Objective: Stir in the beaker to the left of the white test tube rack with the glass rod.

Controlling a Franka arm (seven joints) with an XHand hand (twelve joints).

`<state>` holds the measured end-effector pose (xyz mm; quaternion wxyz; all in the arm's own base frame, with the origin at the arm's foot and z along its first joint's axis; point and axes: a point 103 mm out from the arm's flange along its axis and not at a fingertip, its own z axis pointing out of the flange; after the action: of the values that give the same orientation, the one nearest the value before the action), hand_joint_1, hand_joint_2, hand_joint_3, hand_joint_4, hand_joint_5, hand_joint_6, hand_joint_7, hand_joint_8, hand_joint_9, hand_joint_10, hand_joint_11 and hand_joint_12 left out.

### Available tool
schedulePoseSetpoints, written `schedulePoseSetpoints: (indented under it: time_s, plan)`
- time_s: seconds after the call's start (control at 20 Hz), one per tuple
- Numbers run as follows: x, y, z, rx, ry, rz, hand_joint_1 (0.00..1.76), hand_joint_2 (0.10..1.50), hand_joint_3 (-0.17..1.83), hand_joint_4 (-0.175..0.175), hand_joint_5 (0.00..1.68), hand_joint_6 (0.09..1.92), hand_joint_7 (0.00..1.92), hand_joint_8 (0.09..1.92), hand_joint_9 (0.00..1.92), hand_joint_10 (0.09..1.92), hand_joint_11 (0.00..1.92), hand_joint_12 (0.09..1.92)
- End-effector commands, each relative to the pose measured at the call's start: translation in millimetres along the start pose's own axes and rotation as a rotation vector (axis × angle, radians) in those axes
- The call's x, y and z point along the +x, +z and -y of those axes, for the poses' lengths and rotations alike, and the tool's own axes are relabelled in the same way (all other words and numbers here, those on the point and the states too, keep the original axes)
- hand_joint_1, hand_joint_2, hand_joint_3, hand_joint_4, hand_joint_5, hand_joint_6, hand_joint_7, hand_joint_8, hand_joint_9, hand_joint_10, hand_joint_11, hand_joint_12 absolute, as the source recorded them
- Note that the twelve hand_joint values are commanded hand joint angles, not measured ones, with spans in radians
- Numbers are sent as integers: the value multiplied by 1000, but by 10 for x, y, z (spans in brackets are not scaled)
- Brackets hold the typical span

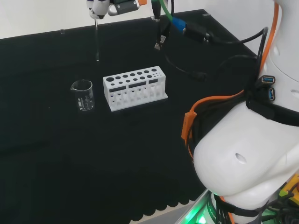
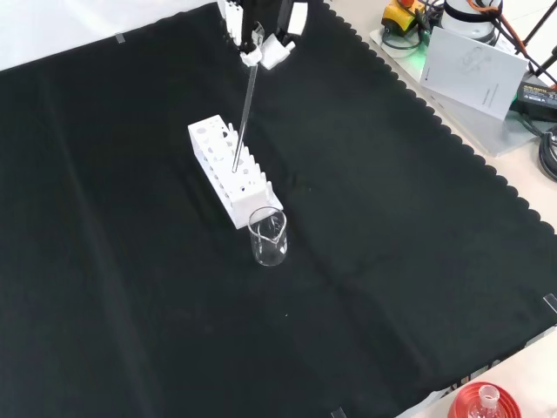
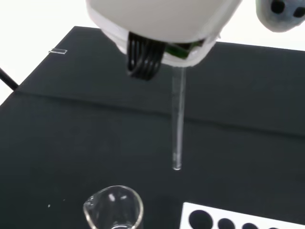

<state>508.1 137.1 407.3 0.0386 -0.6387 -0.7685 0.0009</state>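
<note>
1 beaker (image 1: 82,94) beside rack (image 1: 134,87) | hand (image 1: 100,8) pinches glass rod (image 1: 96,41), hanging above bare cloth (image 1: 70,154)

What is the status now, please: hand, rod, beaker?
Hand shut on glass rod, rod hanging in the air. Beaker untouched beside the white rack. Nothing in the way.

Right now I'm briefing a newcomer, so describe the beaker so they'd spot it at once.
On the black cloth stands a white test tube rack. In the head view, the beaker sits just left of it, apart from it. It is small, clear glass with a pouring spout.
</note>
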Motion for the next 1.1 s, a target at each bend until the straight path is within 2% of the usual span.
schedulePoseSetpoints:
  time_s: [0.05,0.1,0.15,0.4,0.55,0.8,1.1]
  plan:
    - [412,141,-11,18,-126,-14,1326,567,766,-175,1329,583,1396,540,1772,306,1652,458]
    - [436,60,51,19,-133,-27,1326,566,767,-175,1330,583,1396,540,1772,306,1652,458]
    - [508,28,51,36,-132,-12,1326,566,767,-175,1330,583,1396,540,1772,306,1652,458]
    - [845,130,-124,50,-165,-2,1326,565,769,-175,1330,582,1397,540,1774,305,1652,459]
    - [952,181,-148,45,-188,-10,1326,564,770,-175,1331,582,1397,540,1775,305,1652,459]
    - [958,283,-162,53,-207,-31,1326,563,771,-175,1331,582,1398,539,1775,304,1652,459]
    - [795,328,-148,59,-188,-37,1327,562,773,-175,1331,582,1398,539,1775,303,1652,459]
